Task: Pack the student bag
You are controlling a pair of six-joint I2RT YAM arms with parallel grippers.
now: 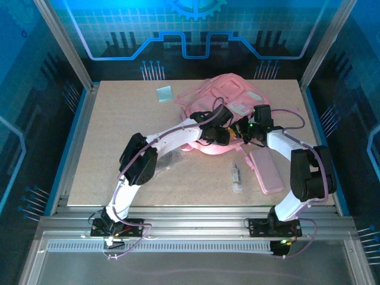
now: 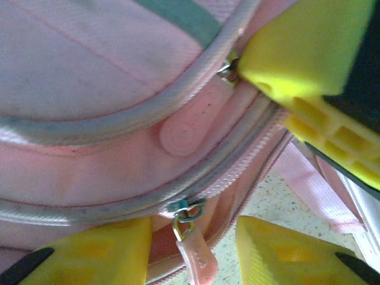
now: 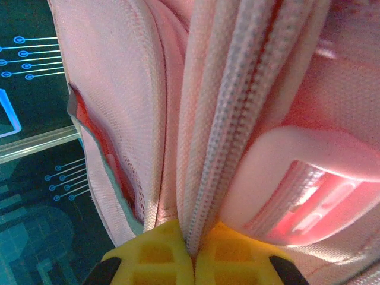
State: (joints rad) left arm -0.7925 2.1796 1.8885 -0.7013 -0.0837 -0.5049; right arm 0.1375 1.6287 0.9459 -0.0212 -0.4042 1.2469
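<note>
**A:** Where is the bag?

**B:** On the pale chipboard tabletop. The big soft pink fabric student bag lies slumped on the far half, right of the middle.

**A:** How will it handle?

**B:** I'd judge it light and floppy. The cloth sags and folds, so there's no firm face to push against. The corded zip seams look like the safest holds. The flat pink rectangular pencil case, on the tabletop's near right part, looks stiffer.

**A:** And the claws?

**B:** The right claw is pinched closed on a ridge of the bag's zip seam, which probably braces the cloth. The left claw stands parted and grips nothing. Its yellow fingers sit either side of a small pink rubbery zip pull.

**A:** Next hold?

**B:** That pull, probably. It's small and it dangles, so it could slip.
</note>
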